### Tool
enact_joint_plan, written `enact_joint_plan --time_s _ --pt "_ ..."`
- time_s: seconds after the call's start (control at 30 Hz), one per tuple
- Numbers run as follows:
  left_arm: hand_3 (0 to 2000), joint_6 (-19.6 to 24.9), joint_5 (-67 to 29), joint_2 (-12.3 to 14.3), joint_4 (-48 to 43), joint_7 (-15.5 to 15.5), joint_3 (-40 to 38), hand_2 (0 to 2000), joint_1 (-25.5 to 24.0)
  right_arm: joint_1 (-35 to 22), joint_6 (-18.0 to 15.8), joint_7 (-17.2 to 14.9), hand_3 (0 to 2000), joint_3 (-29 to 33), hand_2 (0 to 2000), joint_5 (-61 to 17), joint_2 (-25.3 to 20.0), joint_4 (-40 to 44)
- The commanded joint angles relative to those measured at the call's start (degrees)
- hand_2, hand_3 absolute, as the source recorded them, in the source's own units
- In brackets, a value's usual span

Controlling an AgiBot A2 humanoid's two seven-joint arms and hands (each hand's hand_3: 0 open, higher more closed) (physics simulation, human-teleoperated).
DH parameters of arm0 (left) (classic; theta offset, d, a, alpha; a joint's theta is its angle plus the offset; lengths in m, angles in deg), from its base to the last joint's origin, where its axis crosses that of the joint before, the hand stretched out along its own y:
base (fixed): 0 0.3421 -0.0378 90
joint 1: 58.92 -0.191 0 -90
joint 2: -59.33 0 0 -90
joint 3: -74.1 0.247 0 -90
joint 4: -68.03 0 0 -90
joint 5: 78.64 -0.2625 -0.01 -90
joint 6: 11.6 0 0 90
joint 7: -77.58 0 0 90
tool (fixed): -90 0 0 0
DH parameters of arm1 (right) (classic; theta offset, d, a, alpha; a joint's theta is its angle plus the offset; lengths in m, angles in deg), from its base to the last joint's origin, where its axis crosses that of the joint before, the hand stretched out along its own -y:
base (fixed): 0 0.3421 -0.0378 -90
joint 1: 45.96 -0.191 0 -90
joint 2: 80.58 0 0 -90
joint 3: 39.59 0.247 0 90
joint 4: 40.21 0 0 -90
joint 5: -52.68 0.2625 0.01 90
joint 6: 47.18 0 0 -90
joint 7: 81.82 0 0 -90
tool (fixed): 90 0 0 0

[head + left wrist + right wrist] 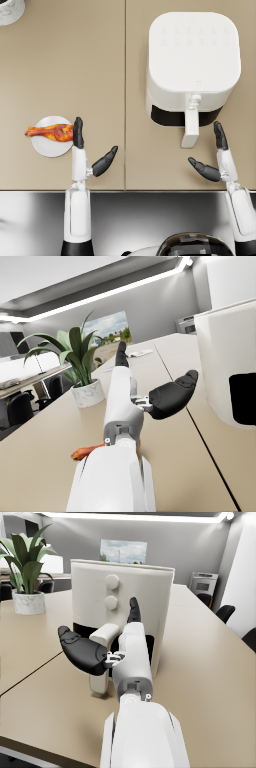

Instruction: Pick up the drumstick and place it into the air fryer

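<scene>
left hand (82, 150) open, empty, fingertips at plate (46, 145) edge beside drumstick (50, 132). right hand (216, 159) open, empty, near fryer (192, 65) handle (190, 129). best: left grips meaty end, lifts level.

Bright, even light from ceiling strips (100, 293) — shadows soft and faint. The fryer (192, 60) top is nearly washed out white; all views slightly soft — wrist backgrounds blurrier.

Open left robot hand (150, 391) above table (50, 456), drumstick (85, 452) beneath forearm.
</scene>
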Motion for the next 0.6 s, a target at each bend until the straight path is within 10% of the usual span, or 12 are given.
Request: enact_joint_plan --time_s 0.03,0.33,0.47,0.6 --pt "0 0.0 -2.6 0.0 2.4 0.0 -3.1 0 2.3 0.0 0.0 0.0 0 -0.1 0 -0.2 -0.1 0.7" --pt "0 0.0 -25.8 -0.1 8.6 0.0 -8.1 0 6.7 -0.1 0.0 0.0 0 1.0 0 -0.6 -1.5 1.8" --pt "0 16.8 -36.2 -0.3 11.5 -8.1 -9.9 0 8.8 -0.3 0.0 0.0 0 0.8 0 -0.6 -2.1 2.8" --pt "0 22.5 -46.6 -0.5 13.6 -11.0 -11.7 0 10.2 -0.5 0.0 0.0 0 0.8 0 -0.6 -2.7 3.1"
